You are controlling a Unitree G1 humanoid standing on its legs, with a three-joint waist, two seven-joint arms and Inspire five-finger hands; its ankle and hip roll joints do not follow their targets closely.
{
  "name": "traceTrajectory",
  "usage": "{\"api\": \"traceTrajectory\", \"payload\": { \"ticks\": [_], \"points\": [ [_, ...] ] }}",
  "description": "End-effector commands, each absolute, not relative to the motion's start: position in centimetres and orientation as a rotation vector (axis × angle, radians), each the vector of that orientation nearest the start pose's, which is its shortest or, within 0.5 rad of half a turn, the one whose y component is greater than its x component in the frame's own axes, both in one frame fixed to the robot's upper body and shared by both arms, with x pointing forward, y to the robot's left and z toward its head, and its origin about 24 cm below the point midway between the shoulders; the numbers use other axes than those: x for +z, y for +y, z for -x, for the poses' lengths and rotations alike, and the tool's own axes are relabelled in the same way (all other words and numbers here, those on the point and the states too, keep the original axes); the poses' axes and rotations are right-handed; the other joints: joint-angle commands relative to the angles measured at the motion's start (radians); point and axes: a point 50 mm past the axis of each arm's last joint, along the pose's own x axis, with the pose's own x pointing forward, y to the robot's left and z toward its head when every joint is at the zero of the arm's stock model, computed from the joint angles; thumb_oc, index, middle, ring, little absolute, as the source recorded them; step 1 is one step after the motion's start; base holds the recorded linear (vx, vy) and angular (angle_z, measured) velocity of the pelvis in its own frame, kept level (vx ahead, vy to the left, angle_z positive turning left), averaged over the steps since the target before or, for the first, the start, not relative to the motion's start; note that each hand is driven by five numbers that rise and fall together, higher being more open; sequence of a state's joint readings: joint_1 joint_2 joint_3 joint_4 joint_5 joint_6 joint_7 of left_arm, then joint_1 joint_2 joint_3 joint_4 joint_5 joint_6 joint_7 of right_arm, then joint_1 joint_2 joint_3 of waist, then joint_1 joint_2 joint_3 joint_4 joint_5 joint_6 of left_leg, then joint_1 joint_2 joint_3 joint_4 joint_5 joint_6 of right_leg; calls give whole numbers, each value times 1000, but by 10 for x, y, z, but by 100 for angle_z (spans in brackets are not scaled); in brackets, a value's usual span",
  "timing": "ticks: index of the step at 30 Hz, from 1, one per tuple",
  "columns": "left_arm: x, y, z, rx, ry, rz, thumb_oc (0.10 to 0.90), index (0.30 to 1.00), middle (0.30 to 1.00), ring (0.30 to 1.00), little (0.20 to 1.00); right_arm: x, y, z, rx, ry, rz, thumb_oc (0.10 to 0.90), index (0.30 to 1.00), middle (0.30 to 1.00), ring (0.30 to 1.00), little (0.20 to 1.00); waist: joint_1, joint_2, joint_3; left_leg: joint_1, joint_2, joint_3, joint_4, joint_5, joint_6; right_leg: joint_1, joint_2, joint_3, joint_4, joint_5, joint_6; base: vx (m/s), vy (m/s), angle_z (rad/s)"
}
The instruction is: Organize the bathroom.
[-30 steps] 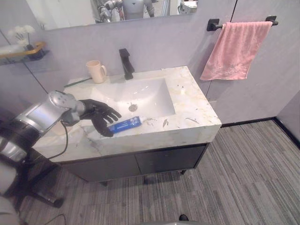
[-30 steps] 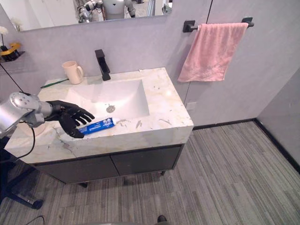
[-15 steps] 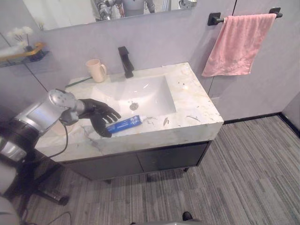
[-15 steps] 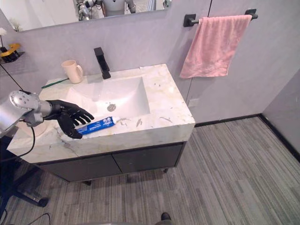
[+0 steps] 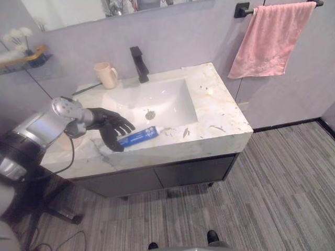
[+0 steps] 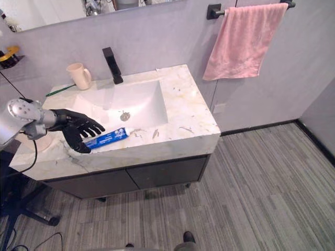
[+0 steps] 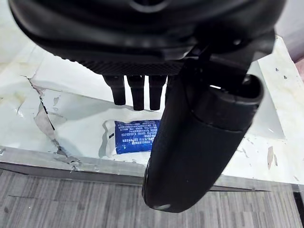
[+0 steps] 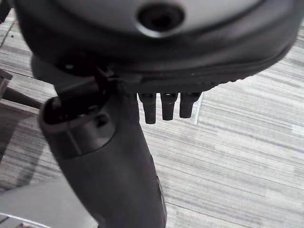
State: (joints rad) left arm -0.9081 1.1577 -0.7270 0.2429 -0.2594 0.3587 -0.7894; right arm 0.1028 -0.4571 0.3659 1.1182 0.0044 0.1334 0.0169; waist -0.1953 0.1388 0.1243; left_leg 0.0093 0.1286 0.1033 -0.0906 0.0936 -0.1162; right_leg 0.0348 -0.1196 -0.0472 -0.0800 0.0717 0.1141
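Left hand [image 5: 109, 127], fingers spread, hovers at the toothpaste tube's [image 5: 138, 136] nine o'clock end, apparently lining up a grasp.

A bathroom: a marble-topped vanity [image 5: 220, 112] with a sunken white basin [image 5: 152, 102] and a black faucet [image 5: 137, 64] behind the basin. Left of the faucet stands a cream mug [image 5: 107, 75]; above it hangs a mirror [image 5: 78, 10]; to its right a pink towel [image 5: 272, 39] drapes from a wall bar
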Motion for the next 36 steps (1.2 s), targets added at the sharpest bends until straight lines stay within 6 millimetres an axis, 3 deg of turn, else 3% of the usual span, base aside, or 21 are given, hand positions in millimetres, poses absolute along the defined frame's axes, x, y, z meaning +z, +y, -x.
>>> {"api": "traceTrajectory", "payload": {
  "ticks": [1, 9, 22, 36],
  "points": [
    [254, 285, -333, -419, 377, -1106, 800, 900, 900, 900, 900, -129, -331, -52, -9, 1379, 751, 800, 900, 900, 900, 900, 7, 0, 13, 23, 63, 77, 3, 17, 11, -47, -34, 2, 55, -25, 30, 0, 0, 0],
    [268, 295, -333, -349, 310, -1089, 800, 900, 900, 900, 900, -128, -330, -54, -5, 1351, 768, 800, 900, 900, 900, 900, 3, -5, 17, 20, 69, 78, 8, 19, 10, -55, -30, 10, 68, -30, 29, 0, 0, 0],
    [264, 279, -329, -428, 300, -1042, 800, 900, 900, 900, 900, -129, -330, -54, -34, 1365, 754, 800, 900, 900, 900, 900, 11, -10, 28, 23, 68, 71, 8, 20, 10, -49, -31, 10, 61, -26, 28, -9, 0, 0],
    [260, 287, -326, -428, 338, -1032, 800, 900, 900, 900, 900, -133, -329, -40, -28, 1423, 745, 800, 900, 900, 900, 900, 19, -25, -4, 38, 76, 74, 3, 15, 8, -26, -24, 8, 44, -25, 29, 5, 1, 0]
  ]
}}
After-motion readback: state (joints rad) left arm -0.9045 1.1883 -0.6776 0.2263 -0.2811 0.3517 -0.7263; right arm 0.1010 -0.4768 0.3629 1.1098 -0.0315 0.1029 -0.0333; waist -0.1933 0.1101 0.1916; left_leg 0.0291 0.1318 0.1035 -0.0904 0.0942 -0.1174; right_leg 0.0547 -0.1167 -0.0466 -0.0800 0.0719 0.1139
